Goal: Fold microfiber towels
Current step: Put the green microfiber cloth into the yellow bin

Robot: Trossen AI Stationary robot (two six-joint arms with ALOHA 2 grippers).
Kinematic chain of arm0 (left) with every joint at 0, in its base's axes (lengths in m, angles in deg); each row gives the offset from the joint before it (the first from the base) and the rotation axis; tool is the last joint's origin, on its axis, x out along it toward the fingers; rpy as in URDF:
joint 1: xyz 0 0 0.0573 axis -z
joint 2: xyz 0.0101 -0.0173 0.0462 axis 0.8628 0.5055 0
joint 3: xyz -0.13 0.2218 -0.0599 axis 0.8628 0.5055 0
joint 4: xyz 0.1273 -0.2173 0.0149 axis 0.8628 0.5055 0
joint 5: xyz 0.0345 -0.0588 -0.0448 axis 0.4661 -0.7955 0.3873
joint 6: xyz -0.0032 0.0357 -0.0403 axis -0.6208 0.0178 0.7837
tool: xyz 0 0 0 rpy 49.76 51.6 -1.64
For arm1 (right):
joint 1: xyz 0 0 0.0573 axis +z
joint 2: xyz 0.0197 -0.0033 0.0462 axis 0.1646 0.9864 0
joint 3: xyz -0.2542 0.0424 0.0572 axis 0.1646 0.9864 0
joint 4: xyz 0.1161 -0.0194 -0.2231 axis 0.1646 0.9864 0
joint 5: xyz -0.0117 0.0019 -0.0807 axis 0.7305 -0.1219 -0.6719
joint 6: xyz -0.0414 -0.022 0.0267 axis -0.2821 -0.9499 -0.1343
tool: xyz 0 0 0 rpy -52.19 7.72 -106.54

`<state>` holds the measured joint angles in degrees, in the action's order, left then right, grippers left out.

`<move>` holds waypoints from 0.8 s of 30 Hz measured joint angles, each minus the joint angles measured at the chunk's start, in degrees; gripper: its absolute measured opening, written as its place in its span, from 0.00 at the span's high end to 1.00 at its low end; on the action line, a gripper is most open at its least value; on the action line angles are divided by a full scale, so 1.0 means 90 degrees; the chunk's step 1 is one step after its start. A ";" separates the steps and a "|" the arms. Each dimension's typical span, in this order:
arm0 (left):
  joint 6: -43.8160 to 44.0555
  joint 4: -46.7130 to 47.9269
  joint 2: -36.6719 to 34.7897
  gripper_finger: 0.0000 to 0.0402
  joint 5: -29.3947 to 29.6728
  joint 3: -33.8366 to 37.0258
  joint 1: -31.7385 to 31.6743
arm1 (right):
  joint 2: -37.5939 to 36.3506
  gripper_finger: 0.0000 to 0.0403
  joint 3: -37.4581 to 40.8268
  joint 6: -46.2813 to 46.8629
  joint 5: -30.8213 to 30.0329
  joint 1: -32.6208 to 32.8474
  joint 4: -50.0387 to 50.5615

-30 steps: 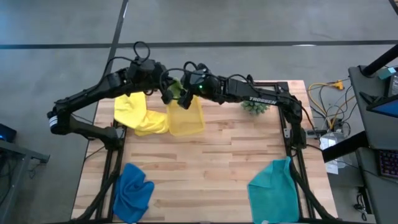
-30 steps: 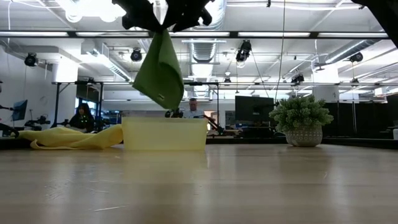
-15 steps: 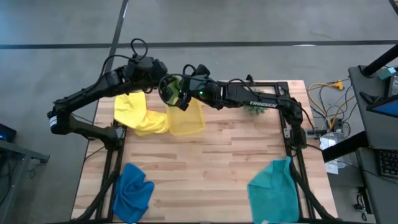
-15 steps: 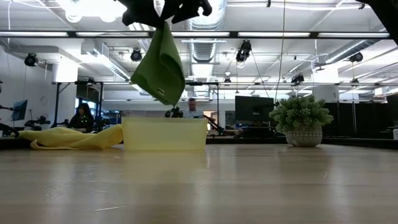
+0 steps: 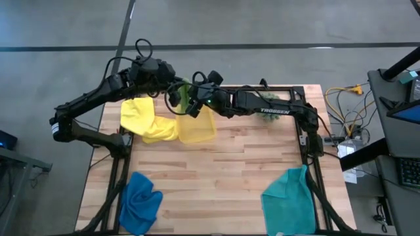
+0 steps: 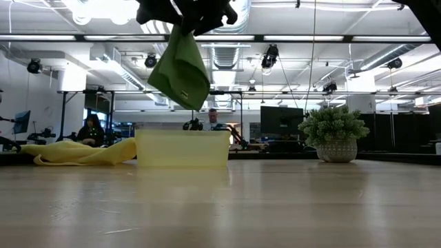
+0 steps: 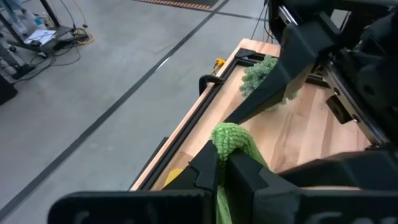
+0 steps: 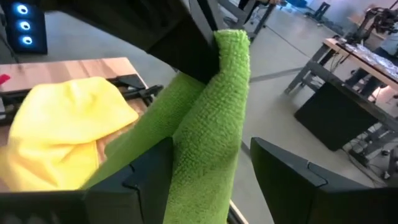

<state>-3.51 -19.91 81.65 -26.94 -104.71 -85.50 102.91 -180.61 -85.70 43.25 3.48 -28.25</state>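
I have the green towel (image 6: 180,67) up in the air over the bin (image 6: 182,148), at the far side of the table (image 5: 216,170). My left gripper (image 7: 222,163) is clamped shut on its top corner, and the cloth hangs down from there, its long axis running roughly vertical, slanting a little, with the low end above the bin's rim and clear of it.

My right gripper (image 8: 205,165) is right at the towel, its fingers half open with the hanging fold between them. In the right wrist view the green strip runs straight up through the gap between the two fingers (image 8: 146,168), so the cloth lies dead ahead of that gripper, not off to a side. I judge the coming move depends on this: the right one only has to close where it stands to take a second hold below the left's pinch.

Both grippers are within touching distance of the towel; the left holds the weight, the right is nearer the free length.

The yellow towel (image 5: 146,118) lies just beside the bin.
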 joint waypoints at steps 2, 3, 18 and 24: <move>0.0000 0.0011 0.0000 1.00 -0.0005 0.0000 0.0000 | 0.0000 0.49 0.0000 0.0011 -0.0174 0.0000 0.0173; 0.0000 0.0025 0.0000 1.00 -0.0005 0.0000 0.0000 | 0.0000 0.50 0.0000 0.0031 -0.0224 -0.0002 0.0288; 0.0067 -0.0029 0.0000 1.00 -0.0013 -0.0010 0.0000 | -0.0010 0.52 0.0345 0.0578 0.0353 0.0125 -0.0678; 0.0160 -0.0046 -0.0002 1.00 -0.0196 -0.0035 0.0000 | -0.0022 0.52 0.0304 0.0427 -0.0214 0.0174 -0.0871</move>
<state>-2.07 -20.32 81.63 -28.70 -105.02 -85.50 102.72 -177.87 -81.86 41.32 5.04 -36.09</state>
